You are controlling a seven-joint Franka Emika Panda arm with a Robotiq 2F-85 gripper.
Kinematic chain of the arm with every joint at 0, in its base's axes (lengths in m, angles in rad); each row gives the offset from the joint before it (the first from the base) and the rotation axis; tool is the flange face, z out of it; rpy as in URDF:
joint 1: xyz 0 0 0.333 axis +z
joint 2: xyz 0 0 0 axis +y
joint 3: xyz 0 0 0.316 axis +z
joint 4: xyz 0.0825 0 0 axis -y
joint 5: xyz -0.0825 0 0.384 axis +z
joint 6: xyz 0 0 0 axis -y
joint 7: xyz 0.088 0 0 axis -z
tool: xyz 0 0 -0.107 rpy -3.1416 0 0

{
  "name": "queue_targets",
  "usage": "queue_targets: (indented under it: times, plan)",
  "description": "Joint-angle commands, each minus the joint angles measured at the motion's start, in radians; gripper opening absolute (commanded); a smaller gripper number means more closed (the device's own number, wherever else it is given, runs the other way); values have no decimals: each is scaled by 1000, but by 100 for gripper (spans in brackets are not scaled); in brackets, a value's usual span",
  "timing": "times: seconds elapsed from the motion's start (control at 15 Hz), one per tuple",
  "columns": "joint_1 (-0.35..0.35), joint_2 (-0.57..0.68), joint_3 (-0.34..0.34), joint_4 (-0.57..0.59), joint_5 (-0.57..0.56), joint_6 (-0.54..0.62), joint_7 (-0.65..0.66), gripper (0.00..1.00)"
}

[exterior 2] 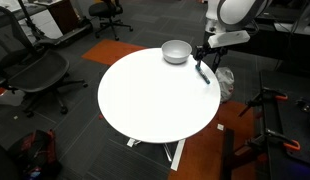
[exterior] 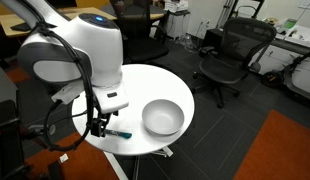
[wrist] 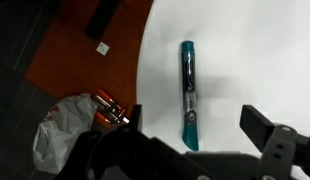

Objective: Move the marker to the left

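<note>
The marker (wrist: 188,93), dark with a teal-blue end, lies flat on the white round table (wrist: 245,50) close to its edge. In the wrist view it lies between my gripper's (wrist: 190,125) two spread fingers, untouched. In an exterior view the marker (exterior: 118,133) is a small dark stick just beside the gripper (exterior: 99,128) near the table's rim. In an exterior view the gripper (exterior 2: 201,55) hangs over the far right rim, with the marker (exterior 2: 202,72) just below it. The gripper is open and empty.
A grey bowl (exterior: 162,117) stands on the table next to the marker; it also shows in an exterior view (exterior 2: 176,51). Below the table edge lie a crumpled bag (wrist: 65,125) and a dark box (wrist: 102,18) on the floor. Office chairs (exterior: 231,55) stand around.
</note>
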Motion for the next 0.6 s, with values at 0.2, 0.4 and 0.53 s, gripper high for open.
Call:
queue_targets:
  times: [0.2, 0.4, 0.53]
  plan:
    - [22, 61, -20, 38, 31, 9, -37, 100]
    - [21, 86, -18, 49, 34, 18, -46, 100]
    - [16, 102, -13, 57, 42, 23, -56, 100]
